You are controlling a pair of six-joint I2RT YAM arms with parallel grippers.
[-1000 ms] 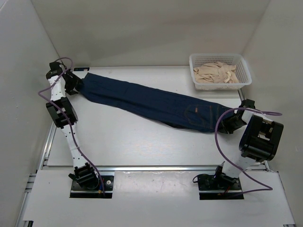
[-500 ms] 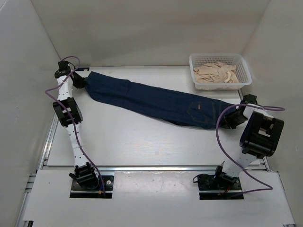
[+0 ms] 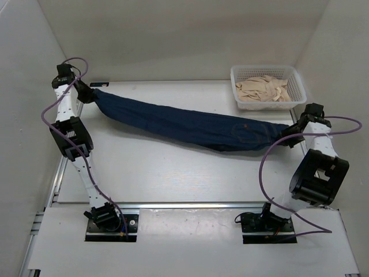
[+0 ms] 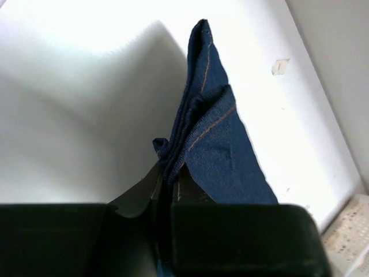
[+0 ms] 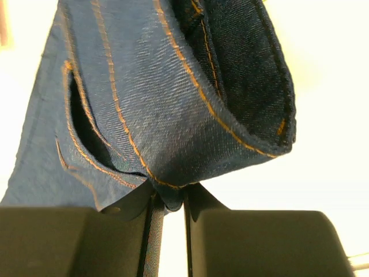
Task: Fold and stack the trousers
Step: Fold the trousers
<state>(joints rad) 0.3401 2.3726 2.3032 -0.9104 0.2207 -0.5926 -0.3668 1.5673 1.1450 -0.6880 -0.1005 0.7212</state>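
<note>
Navy denim jeans (image 3: 190,124) stretch as one long narrow band from the upper left of the overhead frame to the middle right, legs laid together, the ends lifted and the middle sagging low toward the white table (image 3: 173,173); whether the lowest part touches the surface cannot be told. At the upper-left end the left gripper (image 4: 166,176) is clamped tight on the bunched leg hems, orange stitching showing just above its black fingers in the wrist view. At the right end the right gripper (image 5: 170,199) is pinched onto the waistband end, with a pocket opening and its seams close before the lens. In the upper right corner a white plastic basket (image 3: 270,104) holds crumpled beige cloth (image 3: 262,89), apart from the jeans. The step in hand appears to be the lengthwise stretch ahead of the cross fold: the garment is held out straight between both arms, not yet doubled over. The next move likely calls for both grips to hold while the middle is set down flat and one end is carried across to meet the other, hems to waistband, edges kept level so the layers do not twist or slip
</note>
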